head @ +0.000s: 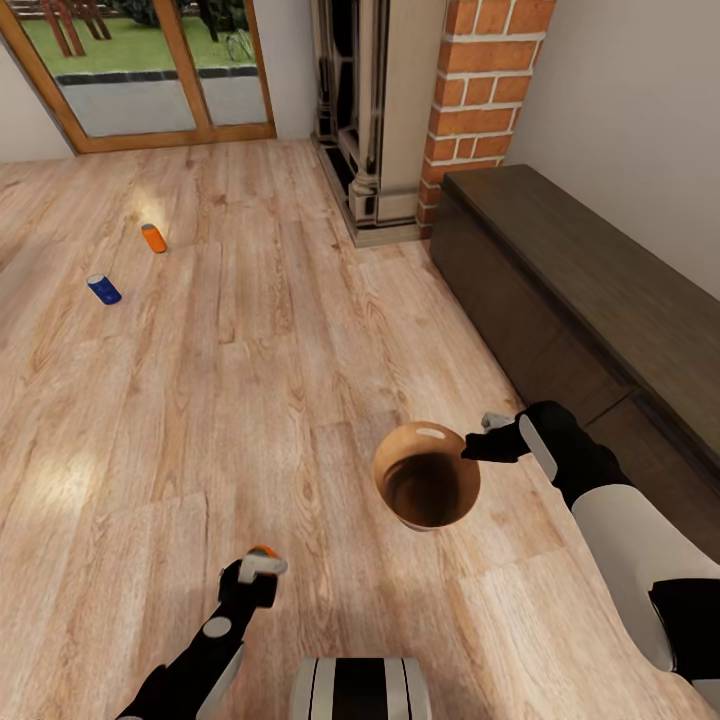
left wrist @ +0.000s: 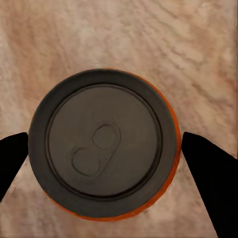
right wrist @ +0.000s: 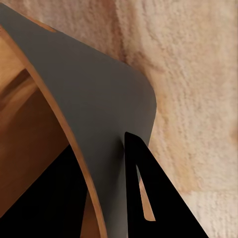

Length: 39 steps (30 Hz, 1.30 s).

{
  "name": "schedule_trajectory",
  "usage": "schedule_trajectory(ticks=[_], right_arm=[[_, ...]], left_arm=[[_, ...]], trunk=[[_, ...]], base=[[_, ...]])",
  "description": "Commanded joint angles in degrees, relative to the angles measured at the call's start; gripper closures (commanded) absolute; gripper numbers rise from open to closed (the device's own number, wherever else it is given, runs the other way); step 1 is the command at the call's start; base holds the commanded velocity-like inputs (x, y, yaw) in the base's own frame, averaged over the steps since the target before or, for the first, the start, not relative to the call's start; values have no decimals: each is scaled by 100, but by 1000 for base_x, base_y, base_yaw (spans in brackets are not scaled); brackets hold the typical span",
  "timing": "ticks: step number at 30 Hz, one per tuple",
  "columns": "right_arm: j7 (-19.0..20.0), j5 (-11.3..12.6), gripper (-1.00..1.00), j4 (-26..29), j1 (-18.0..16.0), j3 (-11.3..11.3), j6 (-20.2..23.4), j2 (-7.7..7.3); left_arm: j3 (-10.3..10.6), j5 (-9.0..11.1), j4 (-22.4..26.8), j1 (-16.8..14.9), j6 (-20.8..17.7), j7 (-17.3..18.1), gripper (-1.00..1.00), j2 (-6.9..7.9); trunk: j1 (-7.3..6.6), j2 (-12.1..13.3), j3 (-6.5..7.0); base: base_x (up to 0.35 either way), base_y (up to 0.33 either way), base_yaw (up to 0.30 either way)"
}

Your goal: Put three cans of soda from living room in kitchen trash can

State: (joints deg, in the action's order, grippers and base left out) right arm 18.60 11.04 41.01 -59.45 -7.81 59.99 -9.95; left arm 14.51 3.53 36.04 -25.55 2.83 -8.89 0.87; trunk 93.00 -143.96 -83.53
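The robot is standing in the living room with the tash can [head: 428,487] hanging from its right gripper [head: 478,437] and an orange can of soda [left wrist: 104,148] sitting between the fingers of its left gripper [head: 262,570]. By my reading, the step in hand is loading the first can: it is being carried toward the bin, which is being held up with its mouth open to the head camera.

In the left wrist view the jaws are standing part open, one dark fingertip [left wrist: 210,173] on each side of the can's dark grey top; the near-side finger is touching or all but touching the orange wall, while the far one is sitting just beside it (whether both are actually pressing I cannot tell for certain). The wood floor is showing beyond the can.

The right jaws are pinching the bin's rim: one finger [right wrist: 153,193] is lying against the grey outer wall, the other hidden inside, so they are nearly closed on the thin wall.

The next move calls for bringing the left jaws over the bin's mouth, directly above the opening, before parting them. Two more cans, an orange one [head: 153,238] and a blue one [head: 103,289], are standing on the floor well away from both jaws, near the glass doors [head: 150,70].
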Motion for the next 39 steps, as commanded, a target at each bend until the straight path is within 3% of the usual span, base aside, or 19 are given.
schedule_trajectory(ticks=[1, 5, 34, 39], right_arm=[[4, -192, 100, -76, 8, 26, 1, 158], [4, -193, 100, -76, 12, 25, 1, 163], [30, -172, 100, -79, 13, 25, 1, 277], [36, -145, 100, -84, 13, 25, 1, 279]], left_arm=[[5, -3, 43, -3, -20, 2, 100, 3], [-12, 14, 106, -3, -52, 10, 100, 8], [-28, 30, 100, -3, -85, 62, 100, 18], [-60, 66, 355, 1, -622, 74, 100, 33]], trunk=[[4, 1, -2], [4, 1, -2], [-71, 40, 640], [-84, 47, 751]], base=[[0, 0, 0], [0, 0, 0], [0, 0, 0], [0, 0, 0]])
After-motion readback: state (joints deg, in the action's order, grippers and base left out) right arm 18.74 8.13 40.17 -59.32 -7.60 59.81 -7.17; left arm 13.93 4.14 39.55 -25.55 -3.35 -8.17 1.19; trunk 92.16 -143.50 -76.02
